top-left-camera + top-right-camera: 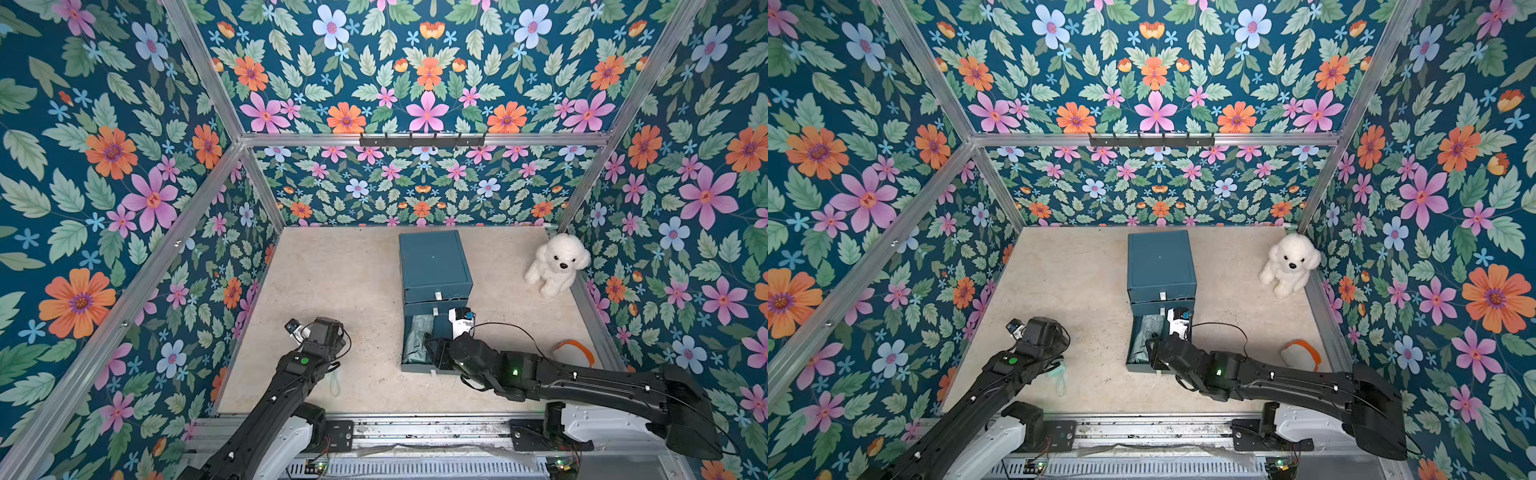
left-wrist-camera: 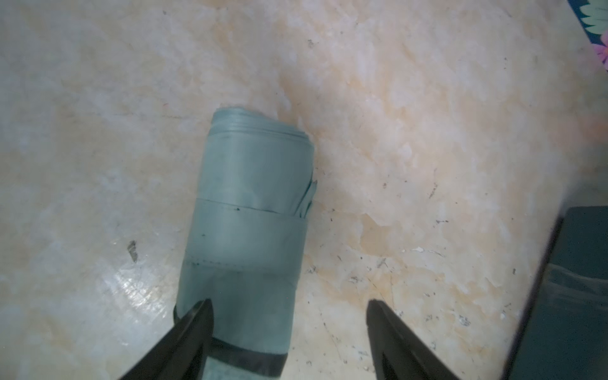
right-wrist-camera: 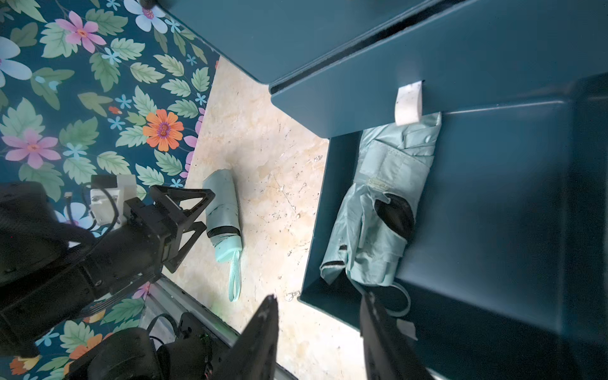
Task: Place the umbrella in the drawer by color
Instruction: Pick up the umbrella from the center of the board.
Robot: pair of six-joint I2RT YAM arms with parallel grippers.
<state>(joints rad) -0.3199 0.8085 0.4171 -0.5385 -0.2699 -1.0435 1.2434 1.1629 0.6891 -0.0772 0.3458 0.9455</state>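
A folded mint-green umbrella [image 2: 250, 214] lies on the floor, left of the teal cabinet [image 1: 434, 259]. In the right wrist view the umbrella [image 3: 222, 210] shows a black band and a wrist strap. My left gripper [image 2: 289, 302] stands open over its handle end, one finger overlapping the fabric and the other over bare floor. In both top views the left arm hides it except for the strap [image 1: 334, 384]. The lower drawer [image 3: 316, 214] is pulled out with another mint umbrella [image 3: 385, 204] inside. My right gripper [image 3: 317, 297] is open, its fingers astride the drawer's front corner.
A white plush dog [image 1: 555, 264] sits in the far right corner. An orange-and-white object [image 1: 573, 353] lies by the right wall beside my right arm. A black hook rail [image 1: 422, 140] hangs on the back wall. Flowered walls enclose the floor on three sides.
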